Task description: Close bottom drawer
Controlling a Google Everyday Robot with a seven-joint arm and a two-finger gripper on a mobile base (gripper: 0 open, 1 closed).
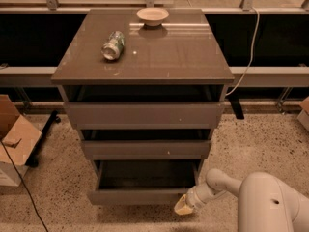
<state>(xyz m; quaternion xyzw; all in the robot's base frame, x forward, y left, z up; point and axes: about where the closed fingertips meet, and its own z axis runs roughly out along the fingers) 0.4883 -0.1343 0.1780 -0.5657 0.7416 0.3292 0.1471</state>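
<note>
The bottom drawer [137, 196] is the lowest of three taupe-grey drawers in the cabinet. It stands pulled out, with its dark empty box showing behind the flat front. My gripper [183, 205] is low on the floor side, at the right end of that drawer front, touching or nearly touching it. My white arm [263, 202] reaches in from the bottom right corner.
On the cabinet top [183, 57] lie a crushed can [112, 45] on its side and a pale bowl [152, 16]. A cardboard box [14, 139] sits on the floor at the left. A cable [246, 47] hangs at the right.
</note>
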